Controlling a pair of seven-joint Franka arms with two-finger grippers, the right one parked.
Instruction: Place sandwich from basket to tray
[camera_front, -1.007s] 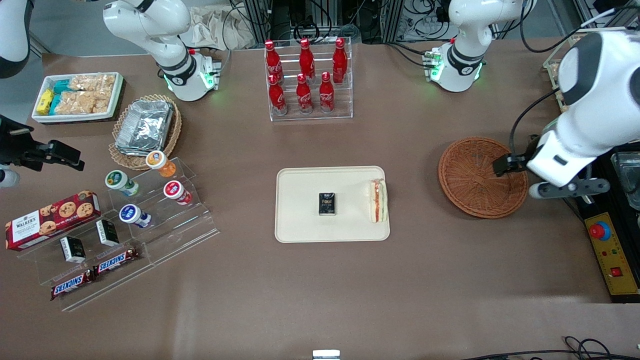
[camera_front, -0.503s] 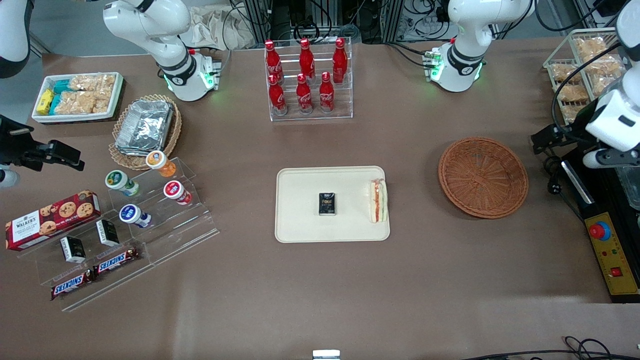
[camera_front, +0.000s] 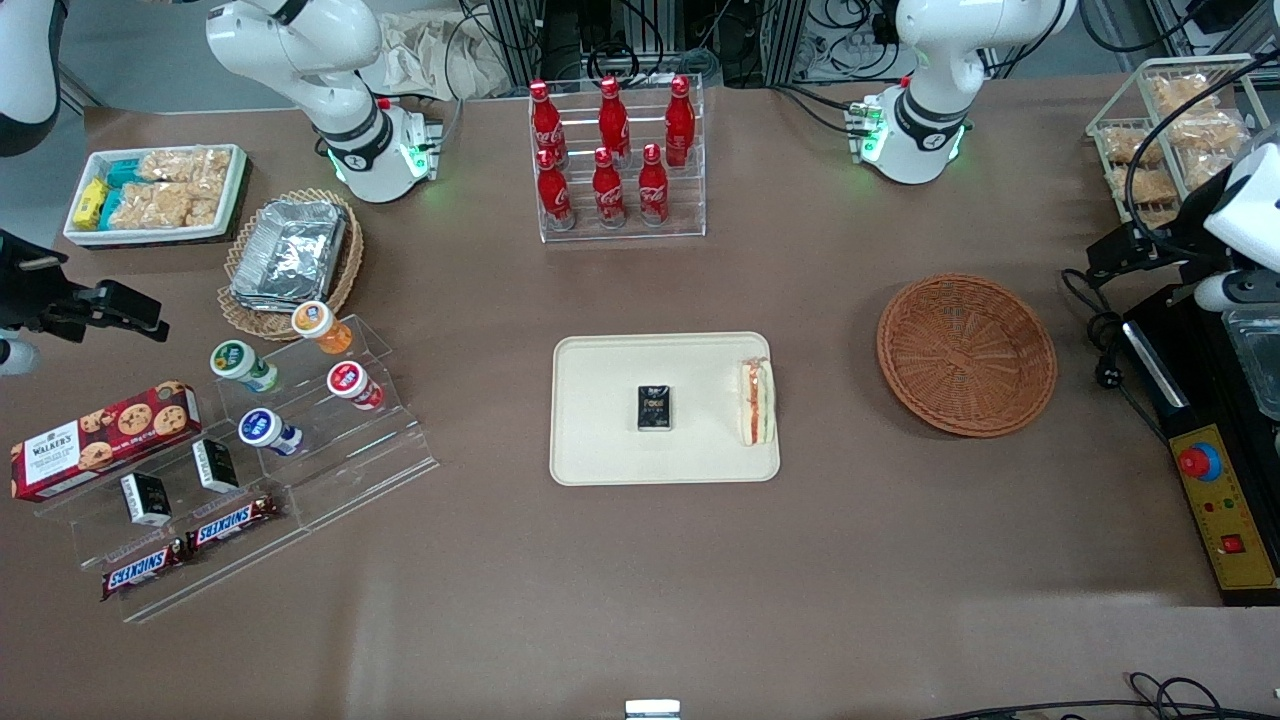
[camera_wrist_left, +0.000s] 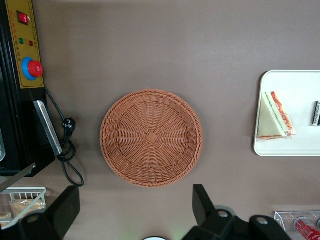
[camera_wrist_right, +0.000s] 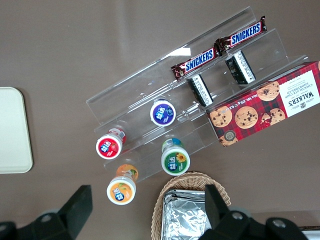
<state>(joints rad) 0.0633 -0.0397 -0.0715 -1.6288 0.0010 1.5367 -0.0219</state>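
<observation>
The sandwich (camera_front: 757, 402) (camera_wrist_left: 274, 115) lies on the cream tray (camera_front: 600, 455) (camera_wrist_left: 300, 147), close to the tray edge nearest the basket. The reddish-brown wicker basket (camera_front: 966, 354) (camera_wrist_left: 151, 137) has nothing in it. My left gripper (camera_front: 1115, 252) (camera_wrist_left: 134, 210) hangs above the table edge at the working arm's end, outside the basket's rim and well away from the tray. Its black fingers (camera_wrist_left: 202, 205) stand wide apart and open, with nothing between them.
A small dark box (camera_front: 655, 408) sits mid-tray. A black control box with a red button (camera_front: 1200, 462) (camera_wrist_left: 31, 68) and a loose cable (camera_wrist_left: 67, 150) lie by the basket at the working arm's end. A wire rack of snack bags (camera_front: 1160, 140) and a bottle rack (camera_front: 615, 160) stand farther from the camera.
My left gripper has pulled off the basket's rim and risen toward the working arm's end of the table. Sandwich, tray and basket have not moved.
</observation>
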